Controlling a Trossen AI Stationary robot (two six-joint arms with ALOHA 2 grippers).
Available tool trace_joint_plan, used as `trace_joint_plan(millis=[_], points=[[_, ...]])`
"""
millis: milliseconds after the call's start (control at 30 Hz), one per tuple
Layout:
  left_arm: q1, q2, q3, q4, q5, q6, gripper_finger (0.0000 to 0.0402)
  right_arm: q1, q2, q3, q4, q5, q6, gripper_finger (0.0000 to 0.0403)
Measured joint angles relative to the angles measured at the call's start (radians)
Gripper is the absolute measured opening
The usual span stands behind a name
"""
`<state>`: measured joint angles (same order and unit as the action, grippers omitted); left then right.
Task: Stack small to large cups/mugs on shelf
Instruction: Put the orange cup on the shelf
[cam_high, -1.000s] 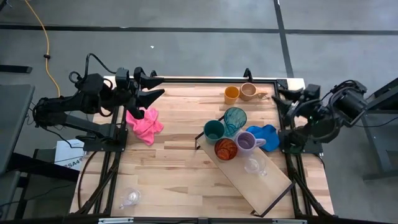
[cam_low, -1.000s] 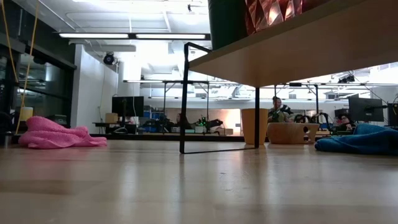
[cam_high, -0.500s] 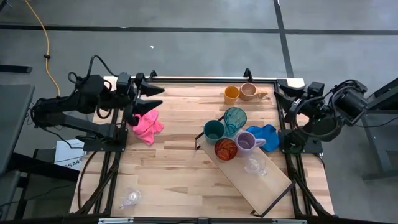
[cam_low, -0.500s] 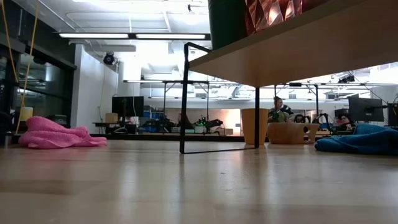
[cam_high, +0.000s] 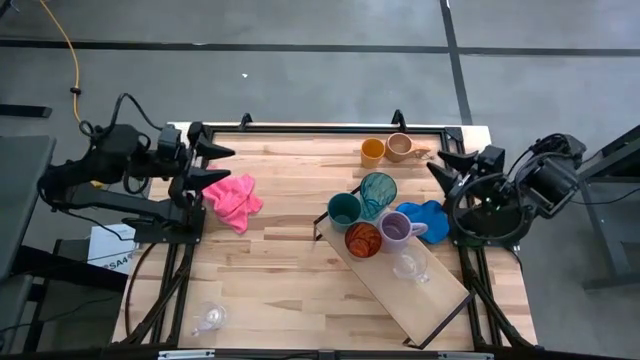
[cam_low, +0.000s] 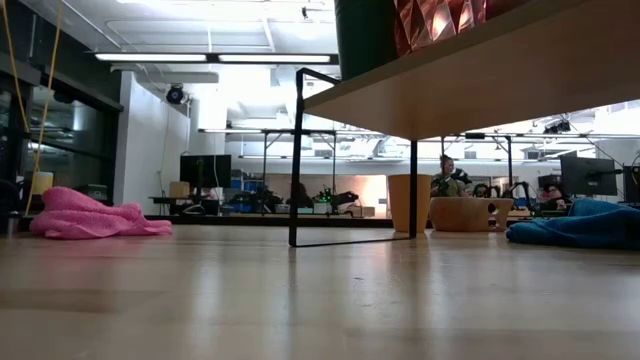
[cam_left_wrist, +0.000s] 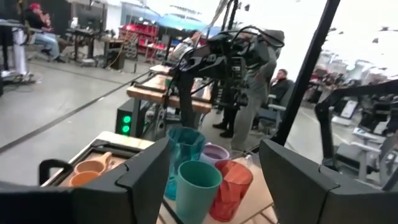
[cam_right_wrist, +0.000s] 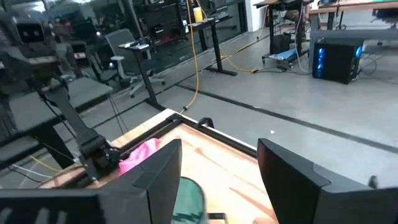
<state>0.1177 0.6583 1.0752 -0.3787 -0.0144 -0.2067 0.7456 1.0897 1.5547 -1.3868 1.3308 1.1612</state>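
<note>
High view, straight down: shelf (cam_high: 420, 295) lying diagonally across the table's right half, near corner toward the front right edge. On its upper end, clustered and touching: green cup (cam_high: 343, 210), teal tumbler (cam_high: 378, 190), orange-red cup (cam_high: 362, 239), purple mug (cam_high: 396, 227), with a clear glass (cam_high: 406, 267) just below them on the board. Yellow-orange mug (cam_high: 372, 151) and tan mug (cam_high: 400, 146) side by side on the tabletop near the back edge, well apart from the shelf. Second clear glass (cam_high: 209, 317) alone at the front left corner. Pink cloth (cam_high: 232, 198) left of centre; blue cloth (cam_high: 428, 216) beside the purple mug. Left gripper (cam_high: 213, 167) at the table's back left corner, just beside the pink cloth, fingers part open, holding nothing. Right gripper (cam_high: 447, 166) at the right edge above the blue cloth, likewise part open and empty. Low view: shelf frame overhead, tan mug and cloths beyond.
</note>
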Motion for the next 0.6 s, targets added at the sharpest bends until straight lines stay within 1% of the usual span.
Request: trace_joint_plan(millis=[100,200,267,333,400,467,600], points=[[0.000,-0.032,-0.081,0.095,0.008,-0.008,0.0234,-0.009,0.011,0.000,0.039,0.000,0.020,0.0202],[0.000,-0.058,-0.180,0.239,0.032,-0.011,0.0234,-0.056,0.015,0.000,0.067,-0.016,0.052,0.0202],[0.000,-0.066,-0.245,0.352,0.041,-0.020,0.0234,-0.103,0.011,0.000,0.072,-0.047,0.079,0.0202],[0.001,-0.066,-0.294,0.447,0.041,-0.032,0.0234,-0.163,0.005,0.001,0.073,-0.109,0.100,0.0202],[0.001,-0.062,-0.323,0.499,0.041,-0.038,0.0234,-0.222,0.003,0.001,0.072,-0.184,0.098,0.0202],[0.001,-0.039,-0.326,0.504,0.041,-0.039,0.0234,-0.277,0.003,0.001,0.072,-0.245,0.090,0.0202],[0.001,0.006,-0.325,0.538,0.036,-0.037,0.0234,-0.358,0.003,0.001,0.074,-0.313,0.072,0.0202]])
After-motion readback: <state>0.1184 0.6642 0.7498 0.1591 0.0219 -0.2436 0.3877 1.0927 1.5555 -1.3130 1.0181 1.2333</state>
